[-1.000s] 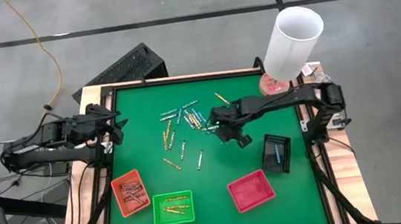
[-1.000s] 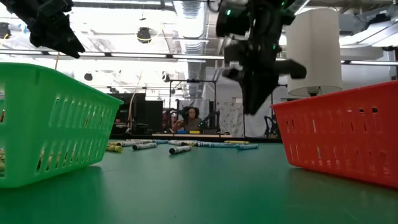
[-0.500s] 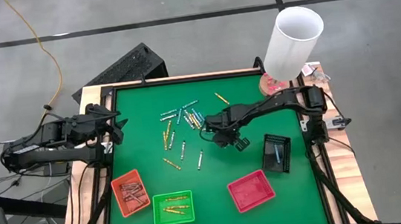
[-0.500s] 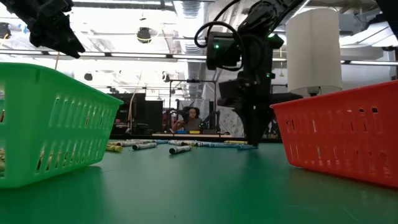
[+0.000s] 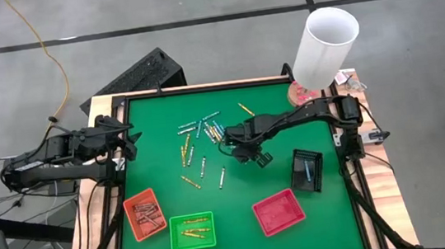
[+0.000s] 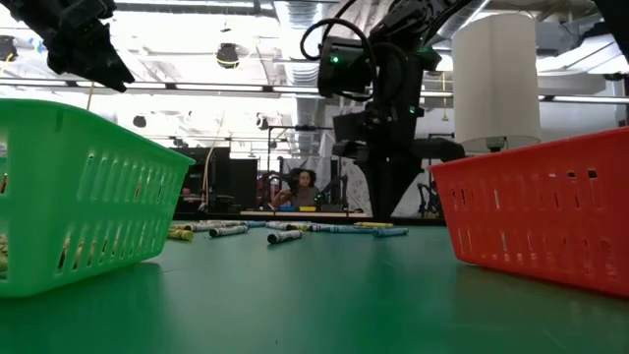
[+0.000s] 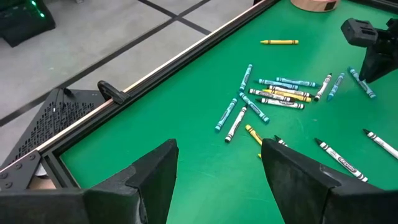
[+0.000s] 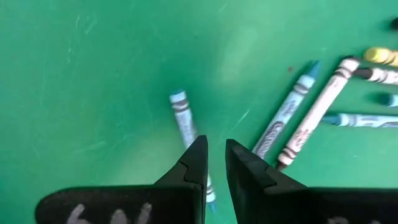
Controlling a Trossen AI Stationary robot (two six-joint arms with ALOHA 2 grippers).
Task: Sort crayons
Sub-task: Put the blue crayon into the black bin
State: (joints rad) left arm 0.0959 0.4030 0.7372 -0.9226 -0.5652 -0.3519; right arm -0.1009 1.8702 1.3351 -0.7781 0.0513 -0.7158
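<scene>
Just under my right fingertips, a light blue crayon (image 8: pixel 184 118) lies flat on the green table (image 5: pixel 270 103), its near end slipping out of sight beneath my right gripper (image 8: pixel 214 163); my two dark fingers (image 8: pixel 193 163) stand close with a thin slit between them, poised at that crayon with nothing gripped. Beside it lie two more loose crayons (image 8: pixel 298 115), side by side and slanted. Seen from above, the main scatter of crayons (image 5: pixel 201 137) covers the far middle of the mat, mixed yellow, grey and blue, with one yellow crayon (image 5: pixel 245 108) apart toward the far edge; my right gripper (image 5: pixel 235 142) sits at the right edge of that scatter. Along the near side stand four trays: an orange tray (image 5: pixel 144 214) holding reddish-brown crayons, a green tray (image 5: pixel 191 231) with yellow ones, a red tray (image 5: pixel 279 212), and a black tray (image 5: pixel 307 169) with a blue one in it. My left gripper (image 7: pixel 217 171) waits raised over the table's left edge, fingers spread wide and empty. A white cylinder (image 5: pixel 324 46) stands by the far right corner.
</scene>
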